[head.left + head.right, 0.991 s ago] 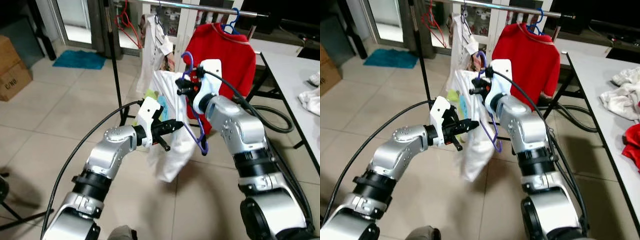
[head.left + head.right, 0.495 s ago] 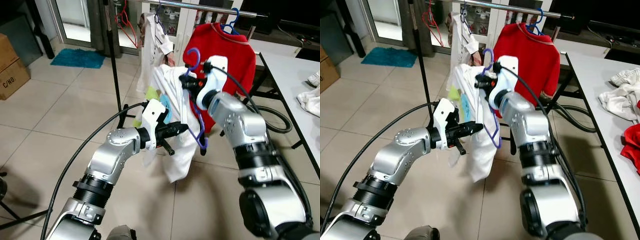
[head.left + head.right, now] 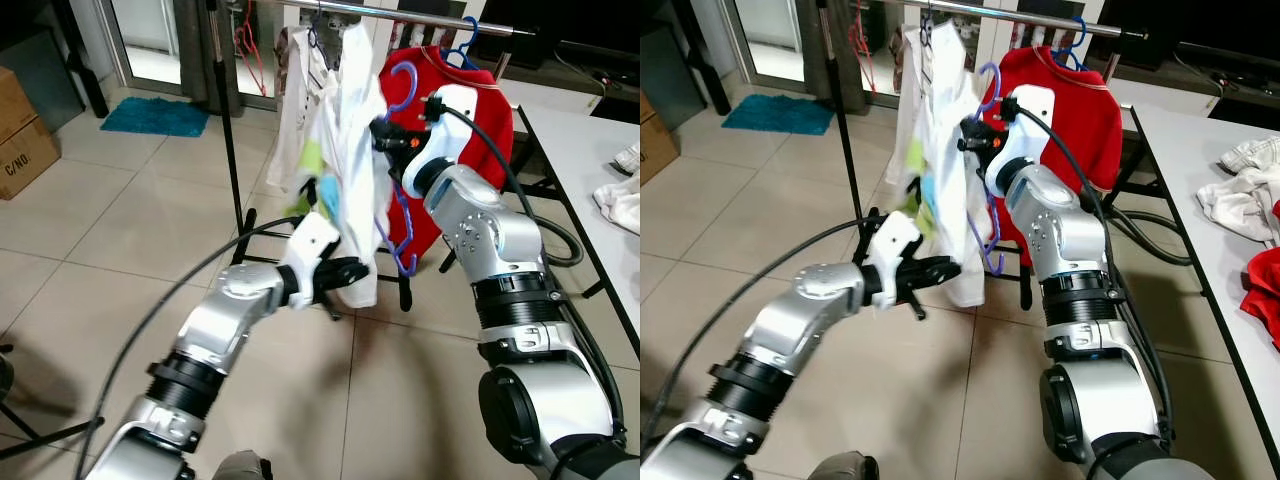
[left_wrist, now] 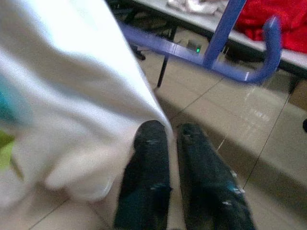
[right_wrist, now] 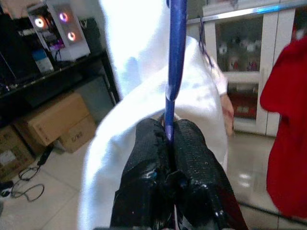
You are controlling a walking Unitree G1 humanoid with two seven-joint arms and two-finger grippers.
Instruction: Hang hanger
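Two black fingers (image 4: 146, 182) close together, beside hem of white garment (image 4: 67, 100). Blue hanger (image 4: 216, 57) beyond. Tiled floor (image 4: 249, 143). Red cloth (image 4: 283, 24) on worktop (image 4: 225, 28).

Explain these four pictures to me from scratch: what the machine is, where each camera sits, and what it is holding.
This is a humanoid robot with two silver arms, each ending in two black fingers. The two wide pictures come from cameras in its head, looking down at its own arms. The two close pictures come from cameras on its wrists, looking along the fingers.

The right gripper has its jaws shut on a purple hanger that carries a white shirt, held up near a metal clothes rail. The left gripper sits at the shirt's lower hem, jaws nearly together; whether it pinches the cloth is unclear. A red sweater already hangs on the rail, and a table with loose clothes stands to the robot's right.
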